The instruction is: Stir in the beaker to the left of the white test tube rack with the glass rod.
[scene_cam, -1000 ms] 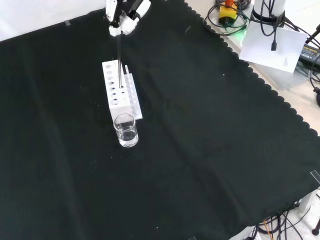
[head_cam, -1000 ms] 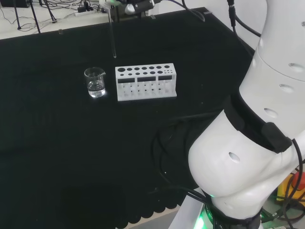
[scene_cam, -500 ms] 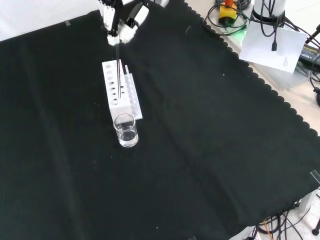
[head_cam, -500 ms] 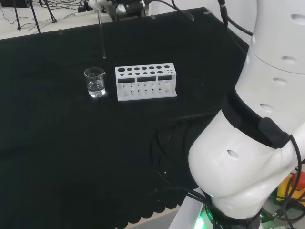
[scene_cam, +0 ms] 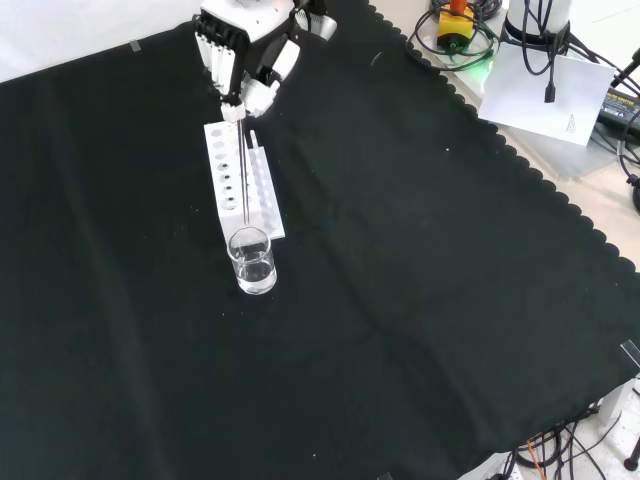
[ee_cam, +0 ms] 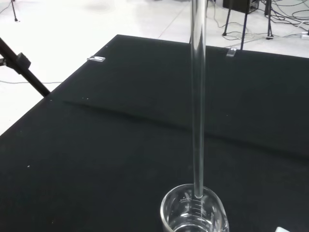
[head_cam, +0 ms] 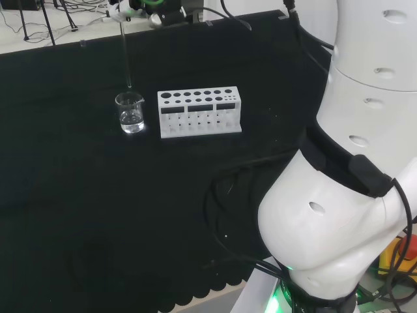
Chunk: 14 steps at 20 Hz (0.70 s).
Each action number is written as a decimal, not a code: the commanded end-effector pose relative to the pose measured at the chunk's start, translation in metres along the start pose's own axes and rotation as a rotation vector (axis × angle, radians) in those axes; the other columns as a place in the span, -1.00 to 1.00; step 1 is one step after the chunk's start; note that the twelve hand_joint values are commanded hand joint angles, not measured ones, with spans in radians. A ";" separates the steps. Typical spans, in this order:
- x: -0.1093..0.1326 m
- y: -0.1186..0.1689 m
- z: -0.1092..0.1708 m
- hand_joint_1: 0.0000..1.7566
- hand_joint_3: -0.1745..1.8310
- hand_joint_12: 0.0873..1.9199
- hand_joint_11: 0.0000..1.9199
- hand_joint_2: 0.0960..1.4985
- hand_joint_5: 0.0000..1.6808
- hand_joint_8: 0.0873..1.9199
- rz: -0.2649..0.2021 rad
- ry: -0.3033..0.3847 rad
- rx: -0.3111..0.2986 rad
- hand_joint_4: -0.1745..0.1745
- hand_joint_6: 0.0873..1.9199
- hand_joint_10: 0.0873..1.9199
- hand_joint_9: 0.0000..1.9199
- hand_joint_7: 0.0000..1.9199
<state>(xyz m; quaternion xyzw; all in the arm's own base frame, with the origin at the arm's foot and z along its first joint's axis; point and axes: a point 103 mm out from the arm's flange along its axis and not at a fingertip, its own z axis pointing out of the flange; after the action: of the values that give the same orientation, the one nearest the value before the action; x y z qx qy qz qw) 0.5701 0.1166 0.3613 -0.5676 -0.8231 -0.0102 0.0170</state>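
A small clear beaker (head_cam: 131, 112) holding a little clear liquid stands on the black cloth, just left of the white test tube rack (head_cam: 199, 111) in the head view. The hand (scene_cam: 246, 55) hangs high over the beaker, its fingers curled round the top of a long glass rod (scene_cam: 243, 165). The rod (head_cam: 125, 55) hangs upright, its lower tip just above the beaker's rim. In the wrist view the rod (ee_cam: 197, 96) runs down to the mouth of the beaker (ee_cam: 194, 215). In the front view the beaker (scene_cam: 251, 262) stands in front of the rack (scene_cam: 228, 185).
The black cloth (scene_cam: 420, 300) spreads wide around the beaker and rack. Cables, a paper sheet (scene_cam: 550, 95) and a lit device lie past the cloth's scalloped edge at the front view's upper right. The arm's white links (head_cam: 352, 163) take up the head view's right.
The hand has carried the rod leftward in the head view, from over the rack's left end to over the beaker, and slightly lower. Beaker and rack have not moved.
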 end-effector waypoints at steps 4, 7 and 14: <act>0.007 0.016 0.020 0.50 -1.00 -0.32 0.66 0.44 0.42 -0.11 -0.036 0.004 0.003 -1.00 -0.68 -0.31 0.68 0.28; 0.003 0.019 0.029 0.50 -1.00 -0.32 0.66 0.44 0.42 -0.11 -0.038 0.005 0.015 -1.00 -0.68 -0.31 0.68 0.28; -0.004 0.021 0.055 0.50 -1.00 -0.32 0.66 0.44 0.42 -0.10 -0.031 0.008 0.046 -1.00 -0.67 -0.31 0.68 0.28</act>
<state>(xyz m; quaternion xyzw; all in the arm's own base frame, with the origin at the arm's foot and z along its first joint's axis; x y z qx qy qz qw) 0.5882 0.1247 0.3208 -0.5541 -0.8319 0.0005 0.0297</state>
